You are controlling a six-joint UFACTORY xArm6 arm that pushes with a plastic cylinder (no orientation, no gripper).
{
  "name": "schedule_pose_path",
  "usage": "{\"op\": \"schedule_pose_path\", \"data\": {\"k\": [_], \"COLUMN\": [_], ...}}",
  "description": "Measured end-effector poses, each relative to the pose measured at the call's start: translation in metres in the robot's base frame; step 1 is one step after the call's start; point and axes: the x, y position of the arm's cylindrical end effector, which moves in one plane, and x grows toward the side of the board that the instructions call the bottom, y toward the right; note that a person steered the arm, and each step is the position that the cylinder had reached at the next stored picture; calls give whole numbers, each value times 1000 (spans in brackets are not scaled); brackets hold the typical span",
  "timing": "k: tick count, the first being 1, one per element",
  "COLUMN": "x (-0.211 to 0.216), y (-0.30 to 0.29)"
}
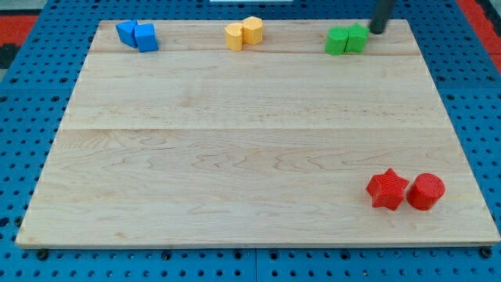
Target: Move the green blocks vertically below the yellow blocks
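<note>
Two green blocks sit touching each other near the view's top right of the wooden board. Their shapes are hard to make out. Two yellow blocks sit touching at the top middle, to the left of the green ones. My rod comes down from the view's top edge, and my tip is just to the right of the green pair, very close to the right green block or touching it.
Two blue blocks sit at the view's top left. A red star and a red cylinder sit at the bottom right. A blue pegboard surrounds the board.
</note>
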Motion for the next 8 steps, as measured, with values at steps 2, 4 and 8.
{"op": "schedule_pose_path", "data": {"k": [2,4,8], "x": [21,-11,49], "y": [-131,-68,-179]}}
